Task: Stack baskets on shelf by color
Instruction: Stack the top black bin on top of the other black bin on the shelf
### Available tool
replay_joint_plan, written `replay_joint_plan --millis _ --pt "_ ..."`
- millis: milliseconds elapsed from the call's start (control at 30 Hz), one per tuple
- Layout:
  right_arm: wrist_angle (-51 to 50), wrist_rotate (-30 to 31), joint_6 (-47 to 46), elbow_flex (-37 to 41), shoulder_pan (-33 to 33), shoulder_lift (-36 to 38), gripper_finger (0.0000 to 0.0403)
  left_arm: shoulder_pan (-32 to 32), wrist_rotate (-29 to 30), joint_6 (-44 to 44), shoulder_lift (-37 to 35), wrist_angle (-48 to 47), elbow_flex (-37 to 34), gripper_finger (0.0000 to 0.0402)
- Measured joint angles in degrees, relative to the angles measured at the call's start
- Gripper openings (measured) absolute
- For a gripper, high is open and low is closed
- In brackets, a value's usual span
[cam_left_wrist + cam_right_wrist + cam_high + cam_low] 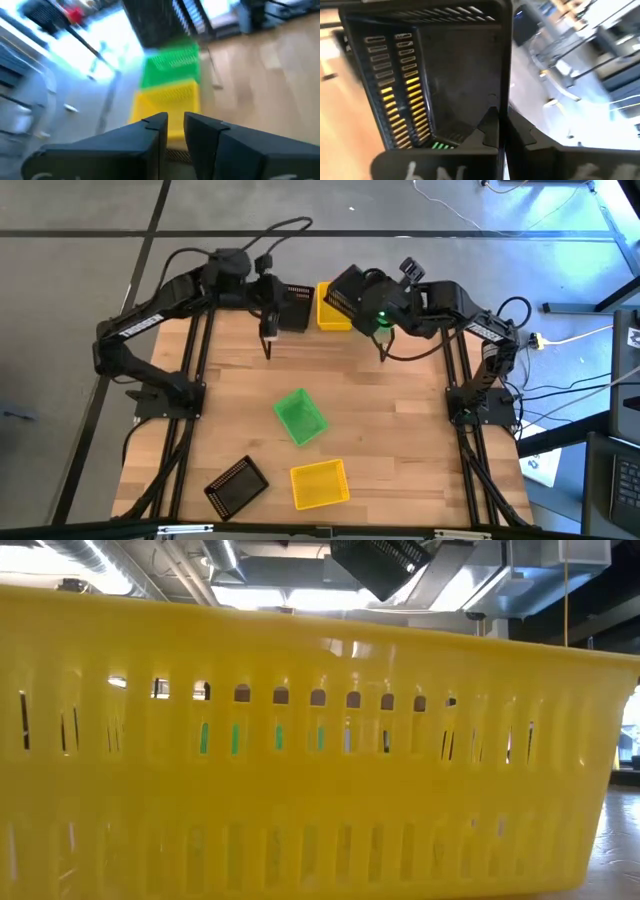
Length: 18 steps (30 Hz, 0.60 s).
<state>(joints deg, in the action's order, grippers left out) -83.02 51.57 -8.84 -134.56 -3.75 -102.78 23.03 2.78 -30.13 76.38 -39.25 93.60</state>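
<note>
Baskets spread between the shelf end and the near end of the table.

A black basket and a yellow basket sit side by side at the far edge, where the shelf stands; another black basket is tilted, gripped by one wall. On the table, a green basket lies askew near the middle, a yellow basket sits at the near edge, and a black basket lies just beside it.

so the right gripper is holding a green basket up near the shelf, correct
Not quite: the basket in the right gripper is black, not green. The right wrist view shows its fingers shut on the dark rim, and the high view shows it up by the shelf. The green basket lies on the table.
</note>
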Motion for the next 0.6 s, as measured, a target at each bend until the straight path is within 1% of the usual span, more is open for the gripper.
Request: replay_joint_plan --millis 133,233,300,400,500,600 --pt "2.1 5.2 0.5 0.0 0.0 -1.0 0.0 -3.4 9.4 -1.8 0.1 6.6 0.0 0.0056" --pt "3.1 6.9 0.4 0.0 0.0 -1.5 0.0 -5.4 13.8 -3.1 0.7 11.9 0.0 0.0056" --pt "3.2 8.4 0.3 0.0 0.0 -1.7 0.0 -6.4 15.2 -3.6 0.9 15.0 0.0 0.0056" --pt "3.9 8.9 0.1 0.0 0.0 -1.9 0.0 -7.5 16.5 -4.1 1.2 20.2 0.0 0.0056" --pt "5.0 9.0 0.4 0.0 0.0 -2.1 0.0 -7.8 16.2 -4.1 1.5 22.9 0.0 0.0056" --pt "6.1 9.5 0.4 0.0 0.0 -2.1 0.0 -8.0 14.4 -4.1 1.9 25.2 0.1 0.0056"
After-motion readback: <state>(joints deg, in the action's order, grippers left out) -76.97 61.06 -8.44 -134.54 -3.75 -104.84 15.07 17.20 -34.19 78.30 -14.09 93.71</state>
